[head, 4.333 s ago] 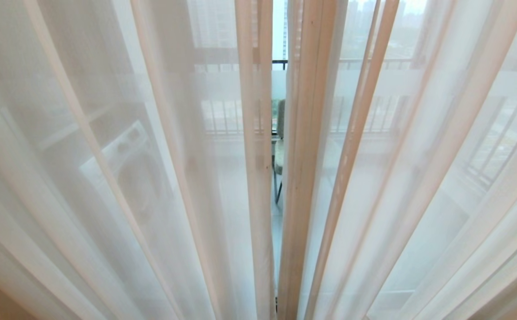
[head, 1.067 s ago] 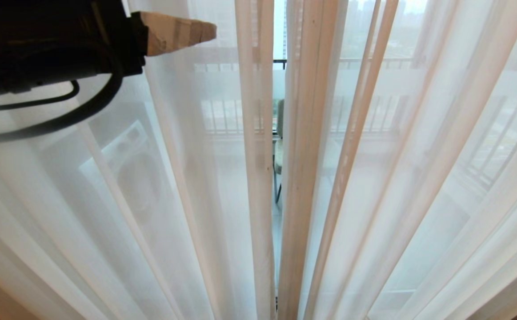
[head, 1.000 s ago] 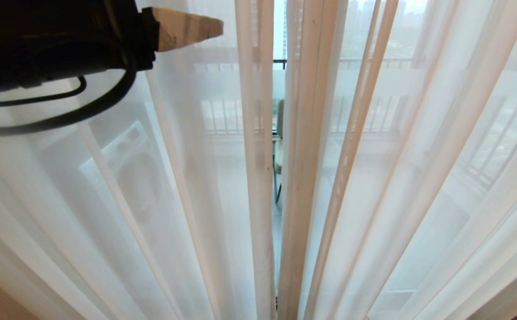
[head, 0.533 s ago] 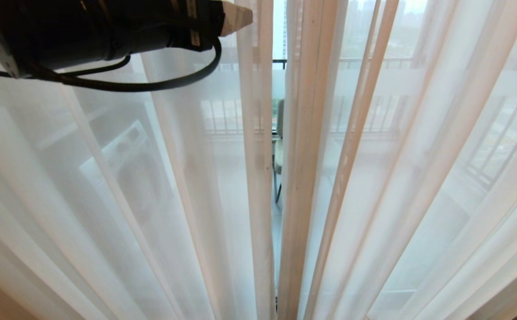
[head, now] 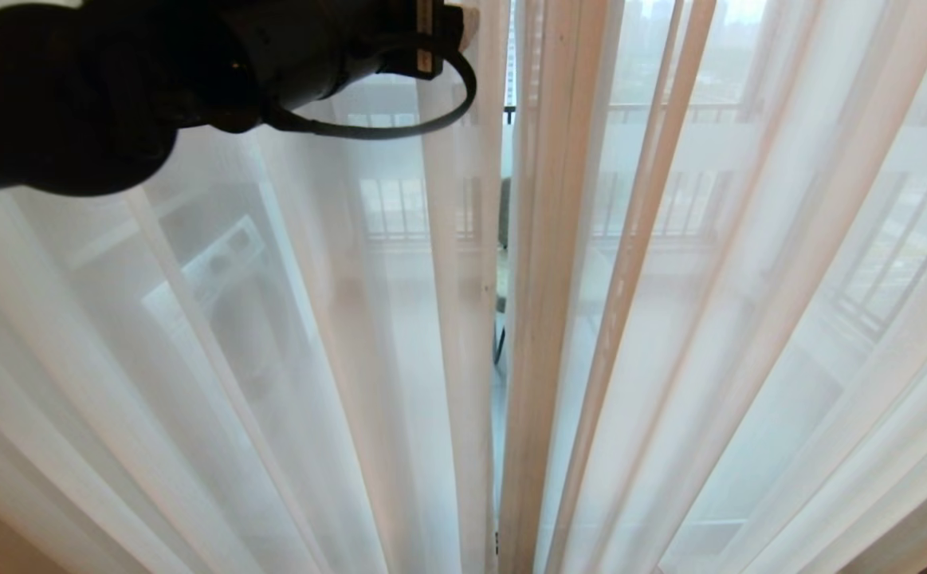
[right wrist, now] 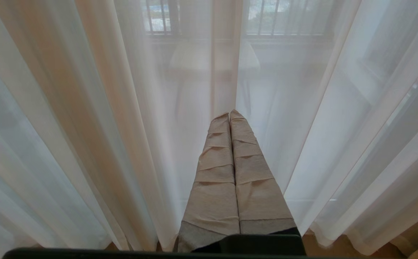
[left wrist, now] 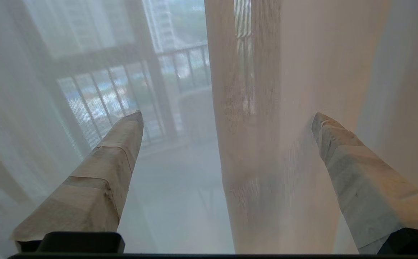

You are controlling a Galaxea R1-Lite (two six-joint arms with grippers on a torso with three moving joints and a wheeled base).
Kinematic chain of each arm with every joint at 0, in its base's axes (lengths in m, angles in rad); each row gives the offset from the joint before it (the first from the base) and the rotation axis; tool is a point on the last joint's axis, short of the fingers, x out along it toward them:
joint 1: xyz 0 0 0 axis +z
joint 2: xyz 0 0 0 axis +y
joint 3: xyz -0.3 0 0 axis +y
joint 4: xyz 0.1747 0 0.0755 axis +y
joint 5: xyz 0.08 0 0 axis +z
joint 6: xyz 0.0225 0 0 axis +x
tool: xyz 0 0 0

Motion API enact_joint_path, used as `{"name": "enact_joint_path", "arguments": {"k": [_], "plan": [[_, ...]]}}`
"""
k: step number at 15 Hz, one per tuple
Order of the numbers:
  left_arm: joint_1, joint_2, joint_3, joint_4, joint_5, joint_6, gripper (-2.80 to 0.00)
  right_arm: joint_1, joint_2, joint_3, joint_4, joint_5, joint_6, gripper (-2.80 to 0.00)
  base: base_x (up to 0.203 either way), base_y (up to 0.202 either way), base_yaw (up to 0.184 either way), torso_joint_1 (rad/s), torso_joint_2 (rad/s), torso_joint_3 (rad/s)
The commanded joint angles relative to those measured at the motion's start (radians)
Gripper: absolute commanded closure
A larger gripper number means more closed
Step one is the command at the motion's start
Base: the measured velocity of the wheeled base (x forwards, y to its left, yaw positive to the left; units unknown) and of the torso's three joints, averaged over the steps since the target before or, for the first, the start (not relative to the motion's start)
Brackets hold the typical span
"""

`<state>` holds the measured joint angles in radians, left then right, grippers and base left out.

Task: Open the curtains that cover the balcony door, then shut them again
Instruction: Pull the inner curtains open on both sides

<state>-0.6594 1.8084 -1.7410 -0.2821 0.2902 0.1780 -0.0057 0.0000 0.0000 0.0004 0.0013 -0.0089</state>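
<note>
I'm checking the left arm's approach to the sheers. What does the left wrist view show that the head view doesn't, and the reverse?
Left wrist view only: both taped fingers of the left gripper spread wide, a sheer fold hanging between them, ungripped.

Head view only: the dark left arm high up, the narrow gap between the sheers, and the right sheer.

Both: see-through sheers, with the balcony railing behind.
</note>
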Motion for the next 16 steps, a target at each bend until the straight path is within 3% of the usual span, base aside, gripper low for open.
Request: {"name": "enact_joint_path", "arguments": {"k": [1, 5, 6, 10, 16], "plan": [[0.0, 0.082, -0.047, -0.077, 0.047, 0.017, -2.8, 0.0, 0.002, 0.0, 0.0, 0.0, 0.0, 0.0, 0.0, 0.0, 0.0, 0.0, 0.0, 0.0], [0.001, 0.098, -0.063, -0.085, 0.055, 0.018, -2.8, 0.001, 0.002, 0.0, 0.0, 0.0, 0.0, 0.0, 0.0, 0.0, 0.0, 0.0, 0.0, 0.0], [0.001, 0.098, -0.064, -0.084, 0.055, 0.019, 0.0, 0.0, 0.002, 0.0, 0.0, 0.0, 0.0, 0.0, 0.0, 0.0, 0.0, 0.0, 0.0, 0.0], [0.017, 0.099, -0.097, -0.078, 0.055, 0.041, 0.0, 0.0, 0.002, 0.0, 0.0, 0.0, 0.0, 0.0, 0.0, 0.0, 0.0, 0.0, 0.0, 0.0], [0.103, 0.027, -0.083, -0.078, 0.055, 0.057, 0.0, 0.0, 0.002, 0.0, 0.0, 0.0, 0.0, 0.0, 0.0, 0.0, 0.0, 0.0, 0.0, 0.0]]}}
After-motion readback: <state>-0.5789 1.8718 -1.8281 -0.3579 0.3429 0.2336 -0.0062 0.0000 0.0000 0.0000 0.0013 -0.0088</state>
